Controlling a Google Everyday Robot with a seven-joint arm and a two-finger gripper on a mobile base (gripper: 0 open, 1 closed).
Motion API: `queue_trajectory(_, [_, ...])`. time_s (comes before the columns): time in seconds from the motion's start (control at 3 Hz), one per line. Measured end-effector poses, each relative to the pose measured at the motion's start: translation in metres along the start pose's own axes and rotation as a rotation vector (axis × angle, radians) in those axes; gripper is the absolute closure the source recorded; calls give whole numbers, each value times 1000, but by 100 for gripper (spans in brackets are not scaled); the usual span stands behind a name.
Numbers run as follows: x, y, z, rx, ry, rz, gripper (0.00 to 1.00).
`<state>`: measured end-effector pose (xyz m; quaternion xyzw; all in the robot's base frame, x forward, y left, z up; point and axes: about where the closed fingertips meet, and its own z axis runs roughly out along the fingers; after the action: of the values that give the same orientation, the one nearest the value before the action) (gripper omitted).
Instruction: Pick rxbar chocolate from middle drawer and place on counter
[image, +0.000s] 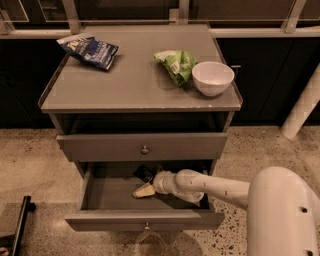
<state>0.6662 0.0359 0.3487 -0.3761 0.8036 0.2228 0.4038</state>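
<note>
The middle drawer (100, 192) is pulled open below the closed grey drawer front (145, 147). Inside it, at the back centre, lies the small black rxbar chocolate (144, 173). My gripper (145, 189) reaches into the drawer from the right, its tan fingertips just in front of and below the bar. The white arm (210, 187) stretches across the drawer's right half. The counter (130, 80) is the grey cabinet top above.
On the counter lie a blue crinkled bag (90, 50) at the back left, a green crinkled bag (175, 64) and a white bowl (213, 77) at the right. A white post (302, 110) stands at the right. A dark object (15, 225) lies on the floor at left.
</note>
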Motion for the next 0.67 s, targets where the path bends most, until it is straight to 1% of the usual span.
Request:
queue_trajectory(0.33, [0, 0, 0, -1, 1, 1, 18])
queue_trajectory(0.67, [0, 0, 0, -1, 1, 1, 41])
